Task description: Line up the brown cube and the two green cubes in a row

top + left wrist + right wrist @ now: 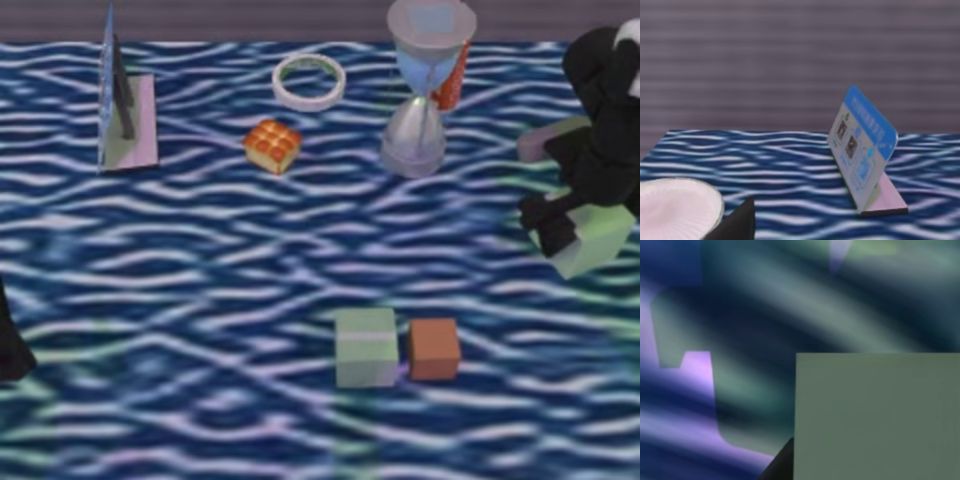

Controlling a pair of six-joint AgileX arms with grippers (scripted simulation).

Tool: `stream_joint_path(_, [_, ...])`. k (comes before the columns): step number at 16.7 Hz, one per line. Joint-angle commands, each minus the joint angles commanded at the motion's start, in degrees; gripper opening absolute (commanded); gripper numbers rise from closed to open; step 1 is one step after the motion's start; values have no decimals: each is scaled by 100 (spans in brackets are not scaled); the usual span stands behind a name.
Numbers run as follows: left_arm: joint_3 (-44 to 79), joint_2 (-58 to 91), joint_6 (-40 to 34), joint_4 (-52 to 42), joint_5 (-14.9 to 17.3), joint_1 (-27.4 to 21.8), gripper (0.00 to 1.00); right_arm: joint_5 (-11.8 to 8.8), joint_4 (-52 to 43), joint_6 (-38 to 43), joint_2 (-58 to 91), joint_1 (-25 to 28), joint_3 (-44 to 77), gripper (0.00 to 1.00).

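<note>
**Second green cube being fetched**

Near the front, at about 5 o'clock, one green cube [366,346] and the brown cube [434,349] are already paired up. At 3 o'clock the other green cube [594,238] looks clamped by the right gripper [562,222]. It'll need carrying over and setting in line. The left arm [12,345] is parked at 9; its fingers can't be told.

Even, soft light over the table [200,300], faint shadows beneath objects, no glare, top view mildly blurred, right wrist view heavily out of focus.
</note>
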Motion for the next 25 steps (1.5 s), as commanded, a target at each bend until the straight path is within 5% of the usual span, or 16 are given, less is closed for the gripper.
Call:
stream_joint_path(7, [0, 0, 0, 0, 0, 0, 100, 0, 0, 0, 0, 0, 0, 0])
stream_joint_path(16, [0, 0, 0, 0, 0, 0, 100, -2, -33, 6, -50, -12, 20, 0])
stream_joint_path(25, [0, 0, 0, 0, 0, 0, 100, -6, -1365, -3, -486, 34, 911, 0])
